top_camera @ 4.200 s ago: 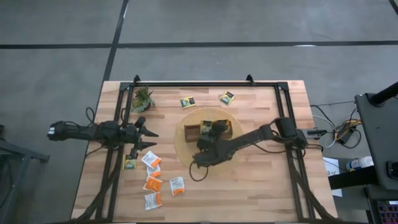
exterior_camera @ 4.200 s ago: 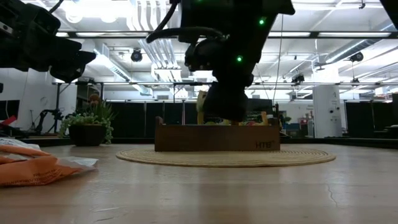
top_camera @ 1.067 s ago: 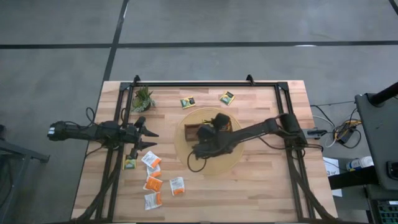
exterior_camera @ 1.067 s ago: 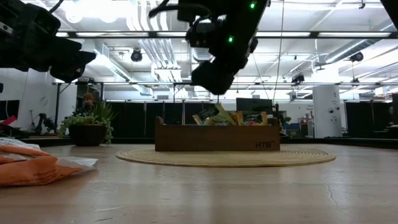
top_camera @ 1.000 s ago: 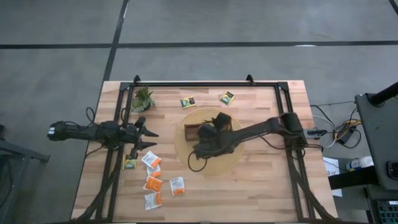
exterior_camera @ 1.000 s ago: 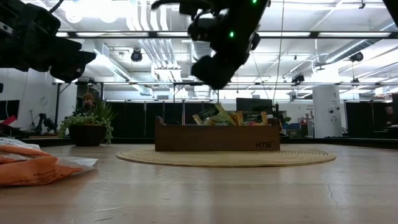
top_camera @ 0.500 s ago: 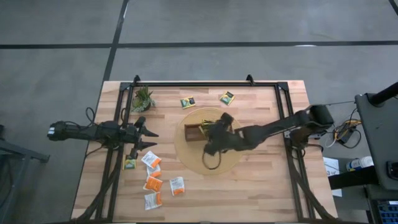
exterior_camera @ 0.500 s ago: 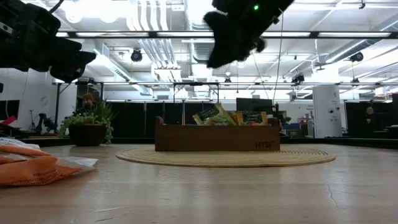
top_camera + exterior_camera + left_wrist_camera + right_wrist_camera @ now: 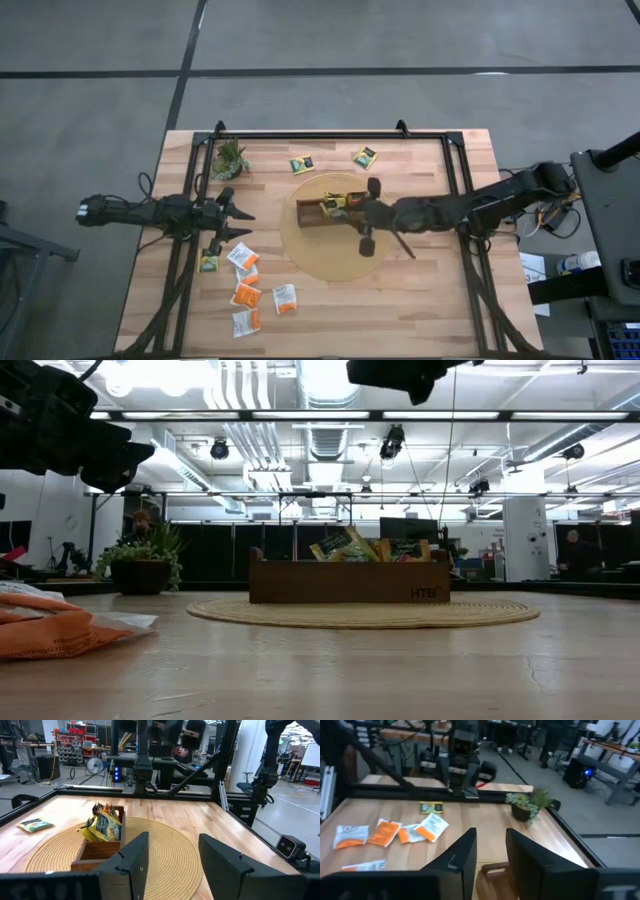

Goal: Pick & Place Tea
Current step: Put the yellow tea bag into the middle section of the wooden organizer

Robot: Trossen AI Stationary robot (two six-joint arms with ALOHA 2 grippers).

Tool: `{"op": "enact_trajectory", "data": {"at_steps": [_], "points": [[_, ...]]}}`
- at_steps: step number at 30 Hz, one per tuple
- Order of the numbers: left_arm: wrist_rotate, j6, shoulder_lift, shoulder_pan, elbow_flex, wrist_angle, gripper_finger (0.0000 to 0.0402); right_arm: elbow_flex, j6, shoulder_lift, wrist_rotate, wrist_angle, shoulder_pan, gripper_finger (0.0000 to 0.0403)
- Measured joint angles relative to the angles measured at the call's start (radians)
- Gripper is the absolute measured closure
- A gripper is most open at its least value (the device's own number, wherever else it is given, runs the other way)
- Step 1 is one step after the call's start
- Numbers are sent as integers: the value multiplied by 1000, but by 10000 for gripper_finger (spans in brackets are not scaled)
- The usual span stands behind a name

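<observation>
The tea is small square sachets. Some stand in the brown wooden tray (image 9: 312, 213) (image 9: 348, 582), poking above its rim (image 9: 345, 545) (image 9: 103, 823). Orange and white ones (image 9: 246, 293) (image 9: 385, 831) lie on the table's near left. Yellow-and-dark ones lie at the far side (image 9: 301, 164) (image 9: 364, 156) and near the left arm (image 9: 209, 262). My right gripper (image 9: 356, 212) (image 9: 491, 855) hovers high over the tray's right end. It points about level toward the table's left and is open, with nothing between its fingers. My left gripper (image 9: 238, 215) (image 9: 172, 865) waits open at the table's left.
The tray sits on a round woven mat (image 9: 335, 255) (image 9: 365, 612) at mid-table. A small potted plant (image 9: 229, 158) (image 9: 140, 565) stands at the far left. A black frame (image 9: 330, 135) runs along the table's far and side edges. Bare wood lies near and right of the mat.
My right gripper has risen from just over the tray and drawn back toward the table's right edge. It has tipped from pointing down to about level. It has let go of a sachet in the tray.
</observation>
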Motion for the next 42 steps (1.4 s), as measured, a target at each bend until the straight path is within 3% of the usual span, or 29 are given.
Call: {"op": "enact_trajectory", "data": {"at_steps": [11, 21, 31, 42], "points": [[0, 0, 1, 0, 0, 0, 235, -72, 233, -17, 31, -20, -65, 317], [0, 0, 1, 0, 0, 0, 235, -69, 298, 109, -53, -72, -135, 320], [0, 0, 0, 0, 0, 0, 235, -65, 537, 166, -113, -91, -213, 340], [0, 0, 1, 0, 0, 0, 235, -65, 599, 210, -149, -83, -245, 356]]}}
